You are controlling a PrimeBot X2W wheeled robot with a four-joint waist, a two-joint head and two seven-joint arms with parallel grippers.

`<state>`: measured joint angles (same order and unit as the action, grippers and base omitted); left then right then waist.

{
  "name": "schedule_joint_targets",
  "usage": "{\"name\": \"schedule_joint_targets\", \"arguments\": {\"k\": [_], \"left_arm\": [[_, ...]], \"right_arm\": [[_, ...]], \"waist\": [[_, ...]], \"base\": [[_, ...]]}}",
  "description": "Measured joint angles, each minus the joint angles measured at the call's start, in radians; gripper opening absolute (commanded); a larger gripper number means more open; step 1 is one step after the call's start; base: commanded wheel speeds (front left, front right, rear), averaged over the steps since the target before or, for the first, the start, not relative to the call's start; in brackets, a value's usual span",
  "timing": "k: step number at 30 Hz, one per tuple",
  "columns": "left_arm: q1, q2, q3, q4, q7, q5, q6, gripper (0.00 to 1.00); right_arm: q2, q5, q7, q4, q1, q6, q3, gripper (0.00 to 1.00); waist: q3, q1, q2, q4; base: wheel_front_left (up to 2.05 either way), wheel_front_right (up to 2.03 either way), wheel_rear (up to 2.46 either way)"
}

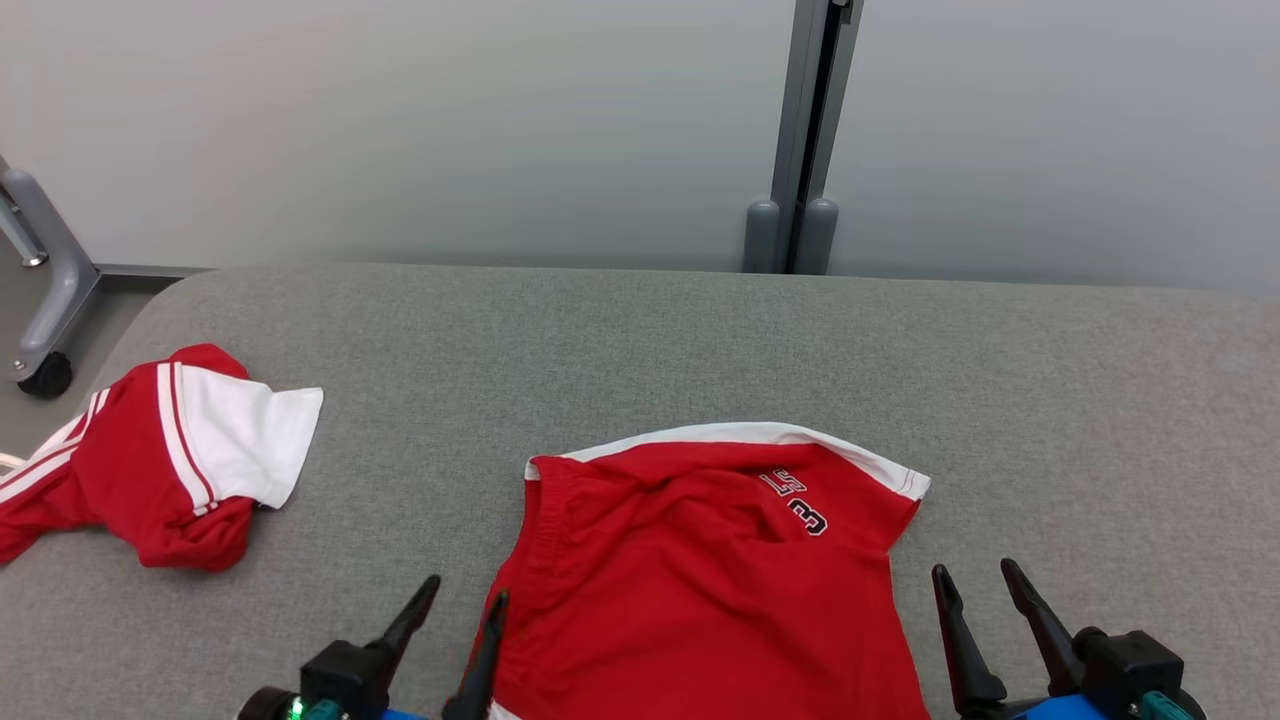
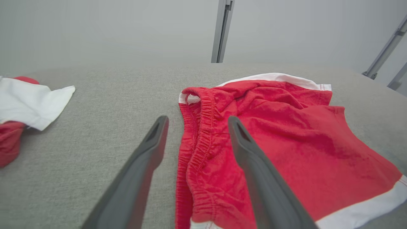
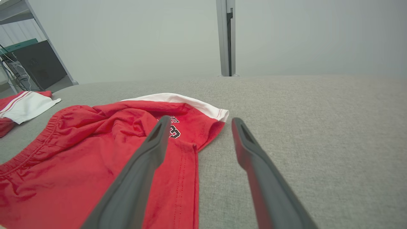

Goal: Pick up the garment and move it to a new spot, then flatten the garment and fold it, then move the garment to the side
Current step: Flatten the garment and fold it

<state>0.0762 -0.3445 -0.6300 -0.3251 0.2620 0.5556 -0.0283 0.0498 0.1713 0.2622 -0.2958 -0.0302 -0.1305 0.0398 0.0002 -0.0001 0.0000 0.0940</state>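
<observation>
The garment, a pair of red shorts (image 1: 700, 560) with white trim and dark lettering, lies spread on the grey padded table near its front edge. My left gripper (image 1: 466, 590) stands open at the shorts' left side. In the left wrist view its fingers straddle the elastic waistband (image 2: 203, 133) without pinching it. My right gripper (image 1: 972, 568) is open at the shorts' right edge. In the right wrist view one of its fingers (image 3: 152, 149) lies over the red hem (image 3: 187, 178) and the other over bare table.
A second red and white garment (image 1: 170, 460) lies crumpled at the table's left end. The grey table (image 1: 700, 340) stretches wide behind and to the right of the shorts. A wheeled grey frame (image 1: 45, 290) stands off the left corner, a post (image 1: 800, 140) behind.
</observation>
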Motion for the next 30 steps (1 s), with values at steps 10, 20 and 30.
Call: {"name": "schedule_joint_targets", "arguments": {"k": [10,20,30], "left_arm": [[-0.068,0.079,0.384,0.080,0.000,-0.140,-0.005,1.00],[-0.149,0.165,0.603,0.127,0.000,-0.314,0.086,1.00],[-0.179,0.208,0.639,0.058,0.001,-0.393,0.144,1.00]], "right_arm": [[0.000,0.015,0.000,-0.001,-0.004,0.000,-0.011,1.00],[0.000,0.040,0.000,0.002,-0.038,0.000,-0.026,1.00],[0.000,0.019,0.000,-0.024,-0.052,0.000,-0.022,1.00]], "waist": [[-0.006,0.0000,0.0000,-0.014],[-0.022,0.0000,-0.0001,-0.024],[-0.033,0.0000,0.0000,-0.023]], "base": [[0.00,0.00,0.00],[0.00,0.00,0.00],[0.00,0.00,0.00]]}}
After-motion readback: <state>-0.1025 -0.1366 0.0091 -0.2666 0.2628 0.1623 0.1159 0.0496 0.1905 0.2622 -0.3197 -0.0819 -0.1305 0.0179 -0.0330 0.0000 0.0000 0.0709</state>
